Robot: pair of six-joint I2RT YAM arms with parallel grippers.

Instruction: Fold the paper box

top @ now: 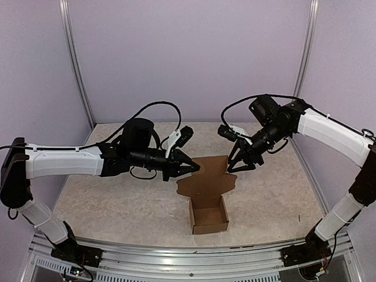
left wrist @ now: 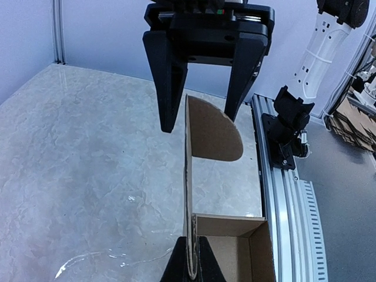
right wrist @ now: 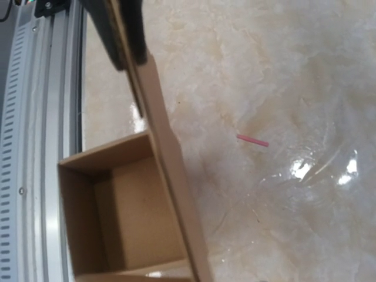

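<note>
Paper box [top: 208, 218]: partly formed; open-topped square tray standing on the surface [top: 106, 200], close to its near edge, about midway between left and right edges; a tall panel [top: 205, 176] rises from the tray's far wall, lifted off the surface.
Left pincer [top: 192, 168]: pinching the panel's left edge; in its own wrist view the fingertips [left wrist: 176, 267] clamp the cardboard edge-on, well above the tray.
Right pincer [top: 241, 166]: spread; at the panel's right side; from the left wrist view one finger stands on each side of the panel's top; one is clearly apart from the cardboard, the other too close to tell; rounded tab [left wrist: 214, 132] sits between them.
Right wrist view: own fingers out of frame; tray interior bare brown; the left pincer's dark fingers grip the panel at top.
Other: small pink strip [right wrist: 252, 140] on the surface, apart from the box; aluminium rail [top: 176, 258] along the near edge.
</note>
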